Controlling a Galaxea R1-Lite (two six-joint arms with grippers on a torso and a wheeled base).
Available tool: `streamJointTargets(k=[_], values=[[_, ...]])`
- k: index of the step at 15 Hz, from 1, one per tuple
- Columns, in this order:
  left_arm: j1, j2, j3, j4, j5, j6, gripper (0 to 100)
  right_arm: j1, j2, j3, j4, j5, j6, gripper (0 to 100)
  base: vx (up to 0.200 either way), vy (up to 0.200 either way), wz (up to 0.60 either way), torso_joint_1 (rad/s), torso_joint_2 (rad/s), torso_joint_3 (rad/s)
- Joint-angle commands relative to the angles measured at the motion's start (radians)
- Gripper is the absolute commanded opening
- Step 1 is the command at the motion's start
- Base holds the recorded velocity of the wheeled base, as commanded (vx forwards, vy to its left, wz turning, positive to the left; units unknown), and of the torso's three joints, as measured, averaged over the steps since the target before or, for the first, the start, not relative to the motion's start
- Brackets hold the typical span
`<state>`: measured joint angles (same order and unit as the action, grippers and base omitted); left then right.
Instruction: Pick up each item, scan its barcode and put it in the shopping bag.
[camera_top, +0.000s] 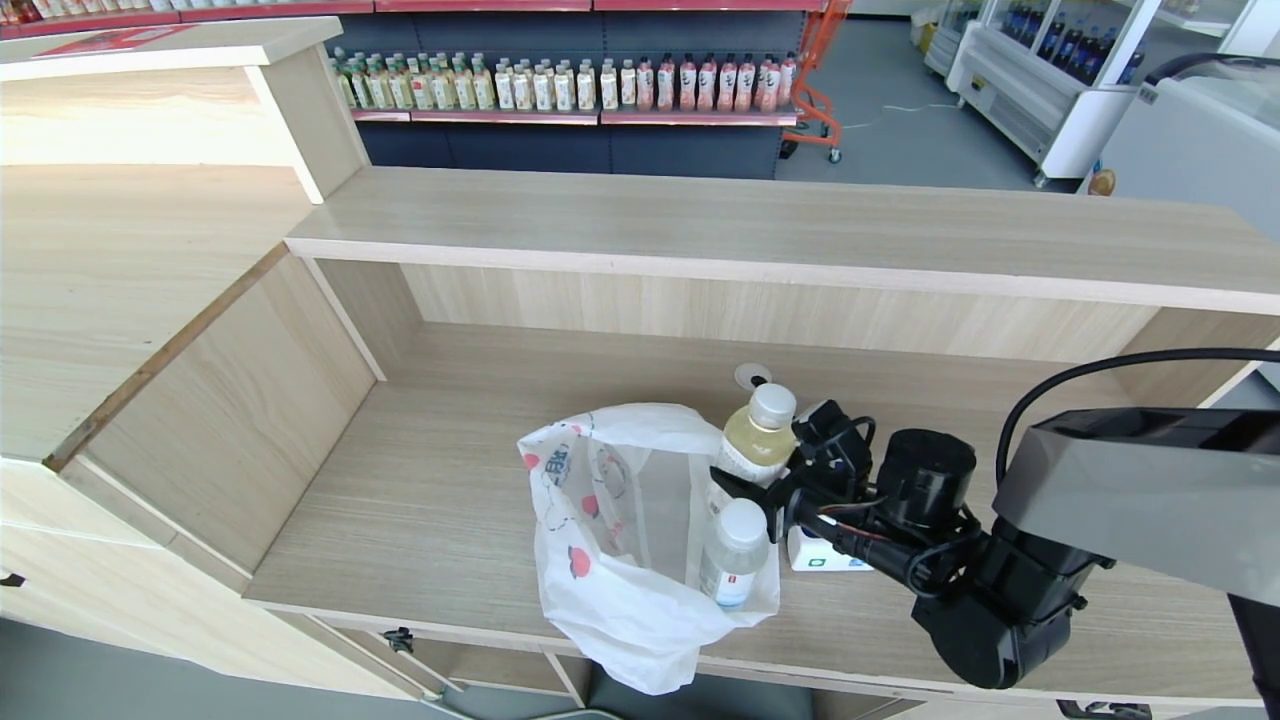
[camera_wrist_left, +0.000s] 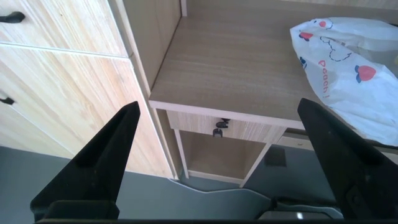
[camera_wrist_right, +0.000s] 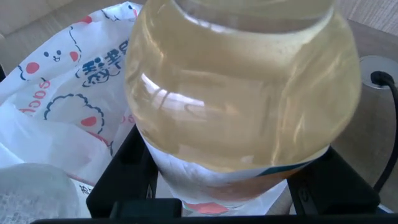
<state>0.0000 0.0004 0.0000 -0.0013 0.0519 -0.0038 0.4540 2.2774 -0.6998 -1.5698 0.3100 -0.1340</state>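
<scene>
currently clamping right claw (camera_top: 762, 478) round the lower body of the yellow-drink bottle (camera_top: 757, 440), centre right of head frame, just beside the shopping bag (camera_top: 620, 540) mouth on the tabletop (camera_top: 430, 500). could snag the limp bag rim or knock the clear bottle (camera_top: 735, 560), seemingly standing inside, if lowered off-line. from head view, placing bottle against bag; from right wrist, getting the grip at the label band close up; from left wrist, getting left claw (camera_wrist_left: 219, 124), spread apart, empty.

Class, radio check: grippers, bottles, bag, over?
Left gripper open, low beside counter. Right gripper shut on yellow bottle at bag rim. Clear bottle already in bag.
</scene>
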Motion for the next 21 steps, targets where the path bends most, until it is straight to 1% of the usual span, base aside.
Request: streamJointTargets(k=[1,4,8,12,13,16,21], values=[[0.0,0.0,0.0,0.0,0.0,-0.001,100,-0.011,0.025,-0.02,-0.001,0.012,-0.01,0,0.0,0.0,0.0,0.0,0.0,0.0],[0.0,0.0,0.0,0.0,0.0,-0.001,100,-0.035,0.054,-0.064,-0.001,0.043,-0.049,0,0.0,0.0,0.0,0.0,0.0,0.0],[0.0,0.0,0.0,0.0,0.0,-0.001,100,-0.049,0.079,-0.076,-0.001,0.097,-0.061,0,0.0,0.0,0.0,0.0,0.0,0.0],[0.0,0.0,0.0,0.0,0.0,-0.001,100,-0.066,0.102,-0.127,-0.001,0.187,-0.053,0,0.0,0.0,0.0,0.0,0.0,0.0],[0.0,0.0,0.0,0.0,0.0,-0.002,100,-0.067,0.106,-0.133,-0.001,0.196,-0.052,0,0.0,0.0,0.0,0.0,0.0,0.0],[0.0,0.0,0.0,0.0,0.0,-0.001,100,-0.078,0.132,-0.175,-0.001,0.293,-0.052,0,0.0,0.0,0.0,0.0,0.0,0.0],[0.0,0.0,0.0,0.0,0.0,-0.002,100,-0.098,0.18,-0.213,-0.001,0.319,-0.055,0,0.0,0.0,0.0,0.0,0.0,0.0]])
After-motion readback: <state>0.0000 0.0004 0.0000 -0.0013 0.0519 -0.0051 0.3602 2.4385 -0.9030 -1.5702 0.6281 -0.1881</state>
